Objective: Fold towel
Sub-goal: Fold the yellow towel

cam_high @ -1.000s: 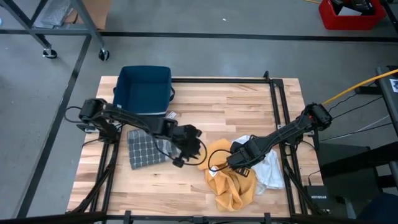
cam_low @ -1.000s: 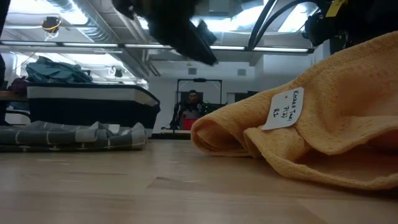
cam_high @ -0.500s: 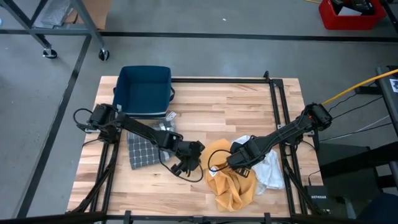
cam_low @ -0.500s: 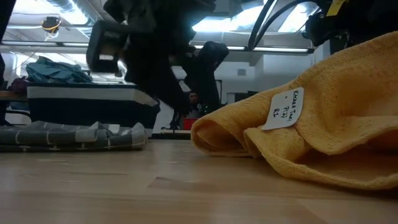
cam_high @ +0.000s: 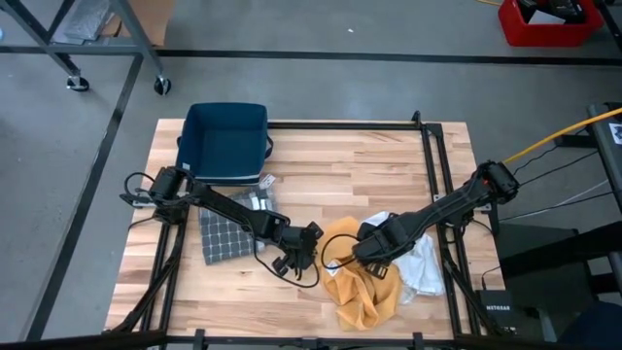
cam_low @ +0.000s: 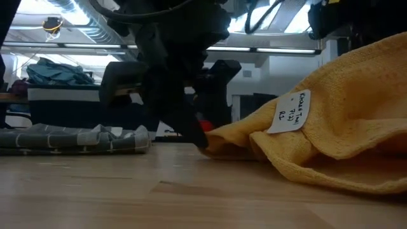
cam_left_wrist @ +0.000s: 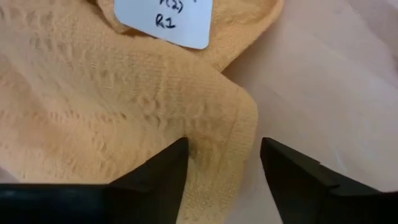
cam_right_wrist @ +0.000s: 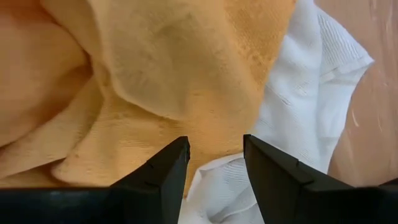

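Left gripper (cam_left_wrist: pixel 222 163) open wide, one finger on each side of a fold of the yellow towel (cam_high: pixel 360 277), low on the table (cam_high: pixel 369 165). Right gripper (cam_right_wrist: pixel 214 158) open too, right over the same towel where it meets a white cloth (cam_right_wrist: pixel 311 106) (nothing pinched). Best to close on the thin edge only, not the thick lump, then pull out flat. Bare wood past the towel for spreading. Checked cloth (cam_high: pixel 225 233) and blue bin (cam_high: pixel 225 141) well off to the left.
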Tool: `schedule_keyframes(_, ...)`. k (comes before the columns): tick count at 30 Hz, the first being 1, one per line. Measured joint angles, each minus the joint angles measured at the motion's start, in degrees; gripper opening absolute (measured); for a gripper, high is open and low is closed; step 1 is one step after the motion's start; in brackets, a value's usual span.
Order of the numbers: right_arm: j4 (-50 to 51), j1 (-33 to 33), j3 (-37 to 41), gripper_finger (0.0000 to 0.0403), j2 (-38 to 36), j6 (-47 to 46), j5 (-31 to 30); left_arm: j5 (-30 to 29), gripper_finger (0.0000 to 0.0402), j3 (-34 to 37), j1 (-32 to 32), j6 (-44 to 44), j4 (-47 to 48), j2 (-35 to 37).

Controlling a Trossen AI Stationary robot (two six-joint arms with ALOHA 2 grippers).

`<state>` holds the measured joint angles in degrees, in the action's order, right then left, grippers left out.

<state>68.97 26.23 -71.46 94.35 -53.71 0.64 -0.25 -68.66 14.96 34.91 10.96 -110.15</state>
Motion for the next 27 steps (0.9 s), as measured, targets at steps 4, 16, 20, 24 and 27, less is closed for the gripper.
schedule_keyframes(4, 0.0, 0.01, -1.72, 0.0166, 0.0, 0.09, -0.51, -2.56, 0.0128, 0.0, 0.0, -0.27, 0.03, 0.0)
schedule_keyframes(16, 3.39, 0.01, -2.34, 0.0166, 0.0, -2.39, -1.11, -10.72, 0.0006, 0.0, 0.33, -1.21, 6.33, 4.29)
schedule_keyframes(20, 8.69, 0.01, -2.34, 0.0166, 0.0, -6.79, -1.39, -10.78, 0.0005, 0.0, 1.33, -4.2, 11.79, 9.73)
schedule_keyframes(24, 13.22, 0.01, -2.34, 0.0166, 0.0, -9.23, -1.59, -10.89, 0.0003, 0.0, 2.55, -6.44, 14.72, 17.1)
schedule_keyframes(27, 13.79, 0.01, -2.34, 0.0166, 0.0, -9.39, -1.57, -11.67, 0.0002, 0.0, 2.97, -8.18, 14.74, 22.83)
